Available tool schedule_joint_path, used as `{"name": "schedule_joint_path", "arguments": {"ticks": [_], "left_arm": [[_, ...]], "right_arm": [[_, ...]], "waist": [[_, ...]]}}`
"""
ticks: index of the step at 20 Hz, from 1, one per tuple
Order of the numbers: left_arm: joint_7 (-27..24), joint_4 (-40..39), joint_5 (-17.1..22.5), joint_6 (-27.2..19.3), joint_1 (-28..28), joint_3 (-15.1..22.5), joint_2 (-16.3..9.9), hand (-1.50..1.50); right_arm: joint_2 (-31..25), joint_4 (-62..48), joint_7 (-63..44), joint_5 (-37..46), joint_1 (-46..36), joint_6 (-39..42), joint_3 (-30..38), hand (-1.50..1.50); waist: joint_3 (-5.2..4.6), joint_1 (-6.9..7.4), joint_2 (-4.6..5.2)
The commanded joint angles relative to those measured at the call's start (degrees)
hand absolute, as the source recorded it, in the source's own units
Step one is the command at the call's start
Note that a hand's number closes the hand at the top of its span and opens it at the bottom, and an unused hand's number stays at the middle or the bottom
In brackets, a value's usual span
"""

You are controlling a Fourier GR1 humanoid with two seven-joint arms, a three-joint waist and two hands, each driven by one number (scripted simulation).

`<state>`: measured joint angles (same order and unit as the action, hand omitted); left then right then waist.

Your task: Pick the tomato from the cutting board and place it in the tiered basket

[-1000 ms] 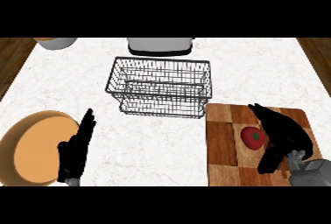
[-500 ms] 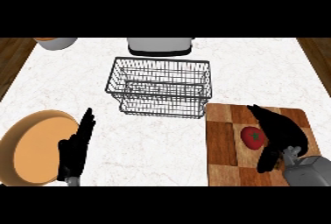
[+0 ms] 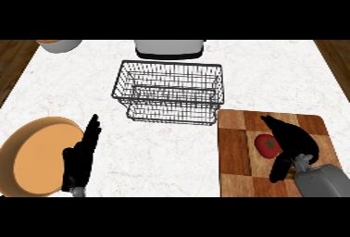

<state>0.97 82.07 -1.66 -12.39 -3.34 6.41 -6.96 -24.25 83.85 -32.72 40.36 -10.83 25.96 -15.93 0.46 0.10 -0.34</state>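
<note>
A red tomato (image 3: 266, 144) with a green stem lies on the checkered wooden cutting board (image 3: 236, 148) at the right. My right hand (image 3: 294, 141) hovers just right of it and partly covers it, fingers relaxed above and thumb hanging below, nothing gripped. The wire tiered basket (image 3: 172, 90) stands in the middle of the counter, up and left of the board. My left hand (image 3: 83, 155) rests open at the lower left, fingers pointing up.
A round wooden plate (image 3: 31, 155) lies at the left edge beside my left hand. A grey appliance (image 3: 169, 47) stands behind the basket, and a pot (image 3: 60, 44) sits at the far left corner.
My right hand has drawn a little left, closer to the tomato. The left hand and the other things have not moved.
</note>
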Motion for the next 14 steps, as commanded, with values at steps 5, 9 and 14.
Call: {"name": "schedule_joint_path", "arguments": {"ticks": [5,9,14], "left_arm": [[3.4,-1.2,-0.6,0.7,0.3,-1.9,-0.9,0.00],[0.9,-1.8,0.5,2.7,-1.0,-2.5,-1.0,0.00],[-1.5,-4.0,-0.3,1.6,-2.1,-2.1,0.5,0.00]], "right_arm": [[3.5,-6.5,4.9,5.0,-1.4,-3.2,-0.1,1.50],[2.4,-6.8,10.7,4.4,-1.0,-2.9,1.6,1.50],[2.2,-5.4,12.5,12.1,-1.7,-8.0,-3.2,1.50]], "waist": [[-0.45,0.11,0.37],[-0.46,0.06,0.35],[-0.48,0.03,0.34]]}}
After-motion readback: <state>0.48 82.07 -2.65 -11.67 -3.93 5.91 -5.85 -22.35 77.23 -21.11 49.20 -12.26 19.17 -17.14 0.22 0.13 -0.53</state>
